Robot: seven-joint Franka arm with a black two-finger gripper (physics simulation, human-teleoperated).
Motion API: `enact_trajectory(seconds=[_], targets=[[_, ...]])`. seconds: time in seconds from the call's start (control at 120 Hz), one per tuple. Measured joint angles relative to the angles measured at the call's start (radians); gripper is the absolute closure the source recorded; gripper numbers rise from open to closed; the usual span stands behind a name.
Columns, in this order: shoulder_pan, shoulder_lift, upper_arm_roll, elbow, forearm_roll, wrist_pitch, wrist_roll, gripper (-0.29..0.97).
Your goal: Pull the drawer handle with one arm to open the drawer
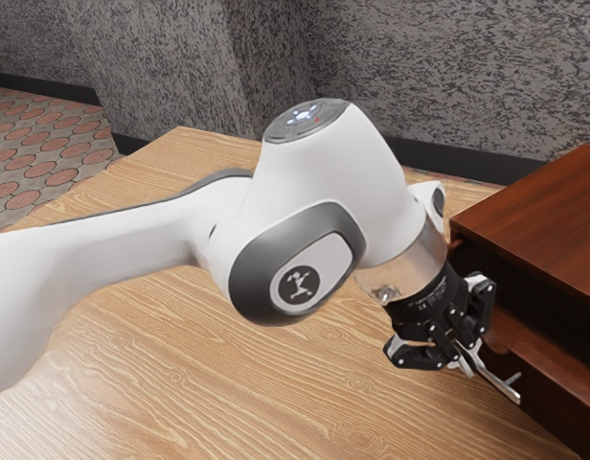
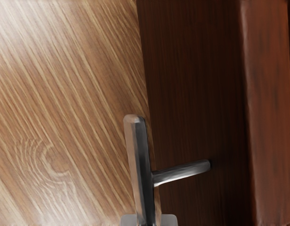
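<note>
Metal, likely stiff and slick: my black gripper is pinching across the silver bar handle of the brown wooden drawer.

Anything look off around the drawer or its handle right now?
Nothing stands out. The metal handle looks straight and sits on its post against the dark drawer front, with no bends or breaks. The tool is at the handle, and the wooden table shows no spills or damage.
</note>
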Motion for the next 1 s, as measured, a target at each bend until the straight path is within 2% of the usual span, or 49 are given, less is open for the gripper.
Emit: enact_trajectory(seconds=[0.133, 0.25, 1.0], targets=[[0.032, -0.015, -0.03, -0.017, -0.007, 0.005, -0.001, 0.79], [0.0, -0.031, 0.004, -0.037, -0.014, 0.006, -0.001, 0.79], [-0.001, -0.21, 0.001, -0.238, -0.042, 0.041, -0.003, 0.79]])
